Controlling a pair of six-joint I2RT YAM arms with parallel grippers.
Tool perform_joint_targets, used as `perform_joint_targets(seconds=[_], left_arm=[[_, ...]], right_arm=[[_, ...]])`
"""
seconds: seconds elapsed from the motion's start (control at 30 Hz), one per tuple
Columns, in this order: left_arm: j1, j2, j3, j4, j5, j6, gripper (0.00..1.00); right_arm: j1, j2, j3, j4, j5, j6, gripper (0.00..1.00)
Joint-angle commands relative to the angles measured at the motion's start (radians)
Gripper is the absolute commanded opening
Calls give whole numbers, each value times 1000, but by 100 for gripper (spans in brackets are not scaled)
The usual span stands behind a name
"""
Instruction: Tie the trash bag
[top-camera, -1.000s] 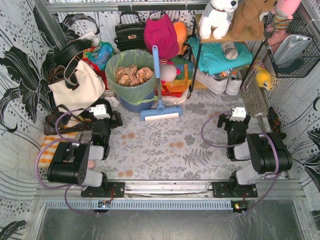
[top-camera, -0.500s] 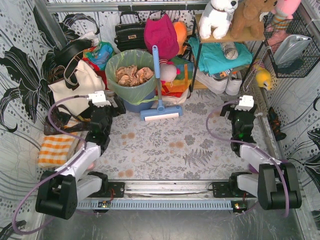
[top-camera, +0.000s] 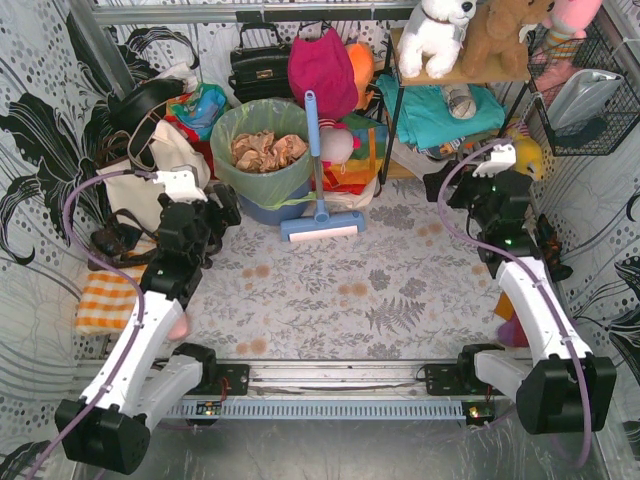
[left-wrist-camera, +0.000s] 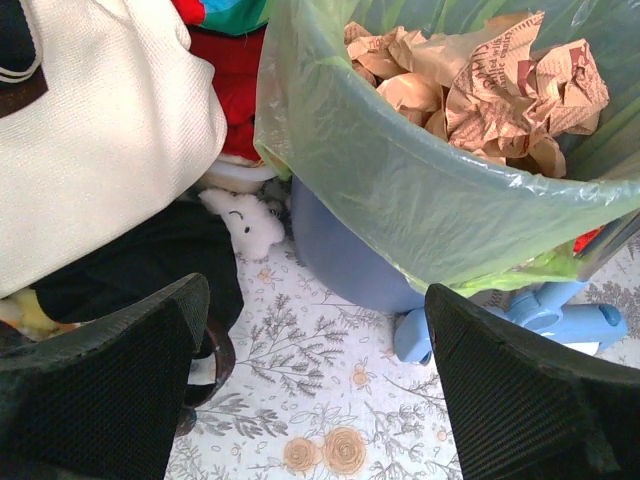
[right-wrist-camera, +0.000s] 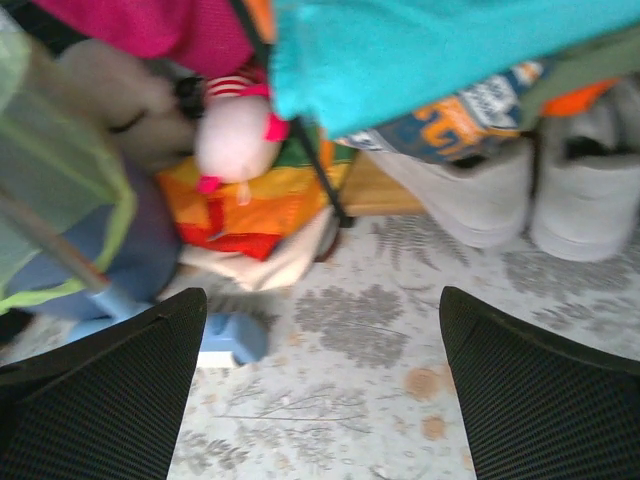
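Green bag (left-wrist-camera: 400, 190) untied over bin (left-wrist-camera: 340, 270). L gripper (left-wrist-camera: 312, 310) 7 o'clock, R gripper (right-wrist-camera: 320, 300) 3; both spread, empty. Advise pinching opposite rim edges, gathering inward.

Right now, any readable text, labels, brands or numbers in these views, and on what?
Nothing legible.
Dark print on the crumpled tan paper in the trash bag: too small and creased to read.
Orange marks on the blue cloth under the teal fabric, right wrist view: blurred, cannot tell if letters.
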Motion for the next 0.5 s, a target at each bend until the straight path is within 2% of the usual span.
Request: perform_joint_targets(seconds=[0.0, 0.07, 0.13, 0.47], left_arm=[[-6, -60, 12, -53, 5, 45, 98], [-5, -74, 16, -56, 2, 33, 98], [-5, -80, 18, -59, -1, 14, 98], [-3, -56, 39, -96, -20, -8, 98]], right_arm=[[0, 34, 45, 1, -313, 111, 99], [5, 64, 62, 80, -408, 143, 93], [29, 92, 87, 130, -425, 161, 92], [269, 283, 397, 30, -199, 25, 90]])
